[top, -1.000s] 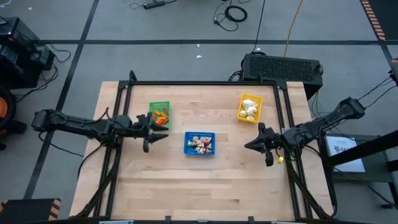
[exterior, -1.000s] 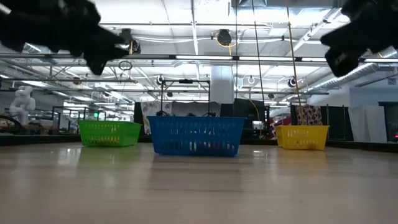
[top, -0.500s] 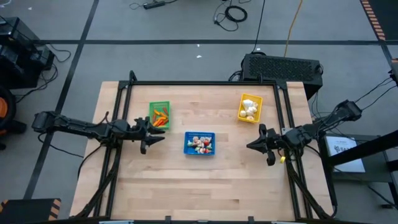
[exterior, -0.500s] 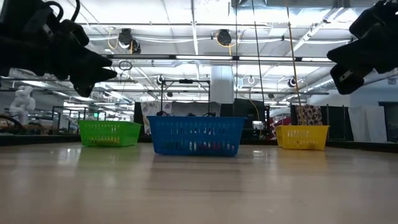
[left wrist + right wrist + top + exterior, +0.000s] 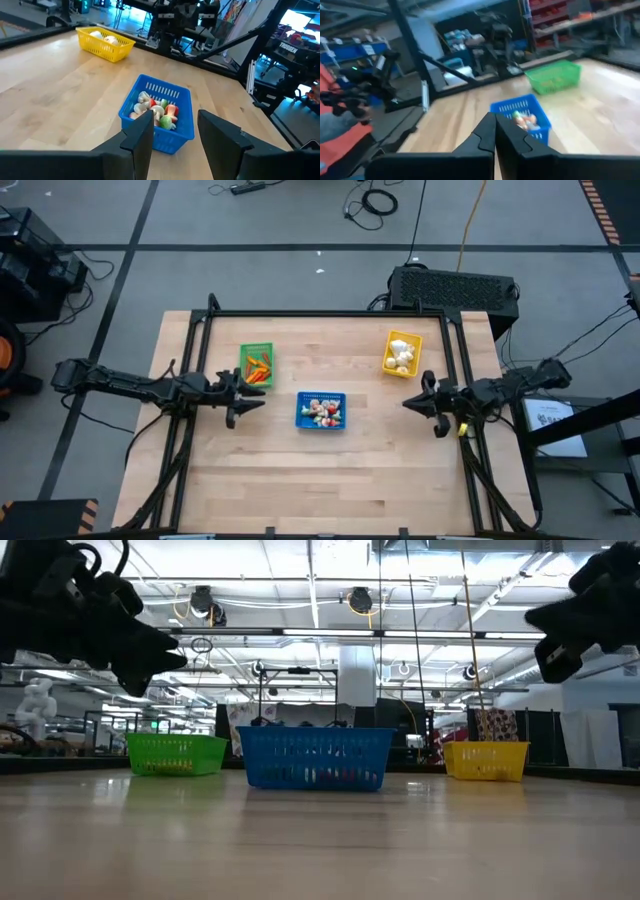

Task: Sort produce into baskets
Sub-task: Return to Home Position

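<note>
Jaws of the left gripper (image 5: 175, 116) stand apart, holding nothing, just beside the green perforated plastic basket (image 5: 257, 347) of orange pieces (image 5: 259, 366). The right gripper (image 5: 495, 122) has its jaws pressed together, near the wooden table's (image 5: 330, 470) right edge. Three baskets in all: the blue perforated plastic basket (image 5: 320, 394) of white and red bits (image 5: 322, 411) lies between the two grippers, and the yellow perforated plastic basket (image 5: 403, 336) of white bulbs (image 5: 401, 353) sits near the right one. The pieces are too small to count.

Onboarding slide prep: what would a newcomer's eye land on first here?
Three bright trays on the wooden table: a green basket on the left, a blue basket in the middle, a yellow basket on the right, each holding toy produce. The left pincer hangs open near the green basket; the right pincer, shut, hangs right of the blue basket.
</note>
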You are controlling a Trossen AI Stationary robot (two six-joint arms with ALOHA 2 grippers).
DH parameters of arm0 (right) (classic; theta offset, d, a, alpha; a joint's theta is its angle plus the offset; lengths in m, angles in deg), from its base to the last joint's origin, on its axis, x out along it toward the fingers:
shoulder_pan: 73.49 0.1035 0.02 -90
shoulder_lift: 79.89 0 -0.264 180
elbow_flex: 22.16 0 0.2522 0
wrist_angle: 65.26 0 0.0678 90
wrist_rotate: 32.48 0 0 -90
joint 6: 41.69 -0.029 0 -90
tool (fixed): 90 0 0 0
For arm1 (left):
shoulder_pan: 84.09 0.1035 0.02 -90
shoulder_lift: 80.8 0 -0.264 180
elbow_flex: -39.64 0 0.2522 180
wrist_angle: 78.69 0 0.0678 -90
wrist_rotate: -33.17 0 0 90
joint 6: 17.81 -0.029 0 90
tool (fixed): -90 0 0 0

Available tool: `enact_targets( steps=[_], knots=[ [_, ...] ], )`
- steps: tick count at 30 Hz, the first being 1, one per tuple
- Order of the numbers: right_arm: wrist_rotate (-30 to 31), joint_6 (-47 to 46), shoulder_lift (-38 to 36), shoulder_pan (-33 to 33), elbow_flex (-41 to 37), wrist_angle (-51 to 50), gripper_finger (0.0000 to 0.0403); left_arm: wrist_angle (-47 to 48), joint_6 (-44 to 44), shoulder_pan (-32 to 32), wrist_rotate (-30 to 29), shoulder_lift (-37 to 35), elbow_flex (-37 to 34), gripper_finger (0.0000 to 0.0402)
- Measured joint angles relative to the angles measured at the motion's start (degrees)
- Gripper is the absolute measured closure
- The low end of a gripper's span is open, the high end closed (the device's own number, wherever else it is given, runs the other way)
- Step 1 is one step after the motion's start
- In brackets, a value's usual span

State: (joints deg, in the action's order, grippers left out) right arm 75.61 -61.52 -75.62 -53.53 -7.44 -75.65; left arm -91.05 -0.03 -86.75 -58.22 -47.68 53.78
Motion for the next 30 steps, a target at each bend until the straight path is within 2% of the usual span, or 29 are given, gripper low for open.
enact_targets(
  steps=[3, 6, 10, 12, 14, 20, 24, 30],
  knots=[
    [-3.97, 2.84, -3.78, -1.92, -0.01, -0.52, 0.0403, 1.32, 1.22, 0.00, 0.10, 0.00, 0.00, 0.0242],
    [-7.93, 6.27, -4.20, -4.22, 0.03, -1.41, 0.0403, 4.40, 1.25, -0.01, -0.37, 0.10, 0.00, 0.0242],
    [-18.36, 9.78, -3.40, -7.99, 0.03, -2.88, 0.0403, 6.07, 1.22, -0.04, -6.21, 0.24, -0.02, 0.0242],
    [-20.80, 10.82, -2.95, -9.35, 0.01, -2.55, 0.0403, 5.80, 0.19, -0.04, -9.95, 0.42, -0.02, 0.0242],
    [-21.03, 12.34, -2.36, -10.35, 0.01, -2.53, 0.0403, 5.60, -1.34, 0.01, -11.70, 0.48, -0.02, 0.0242],
    [-20.75, 21.00, 0.92, -11.34, 0.01, -2.56, 0.0403, 4.65, -2.00, 0.00, -11.58, 0.48, -0.02, 0.0242],
    [-18.23, 22.02, 3.70, -11.34, 0.01, -2.88, 0.0403, 4.60, -1.62, 0.00, -11.49, 0.48, -0.02, 0.0242],
    [-18.15, 22.03, 6.60, -11.32, 0.01, -2.86, 0.0403, 4.41, -1.67, 0.00, -11.29, 0.48, -0.02, 0.0242]
  ],
)
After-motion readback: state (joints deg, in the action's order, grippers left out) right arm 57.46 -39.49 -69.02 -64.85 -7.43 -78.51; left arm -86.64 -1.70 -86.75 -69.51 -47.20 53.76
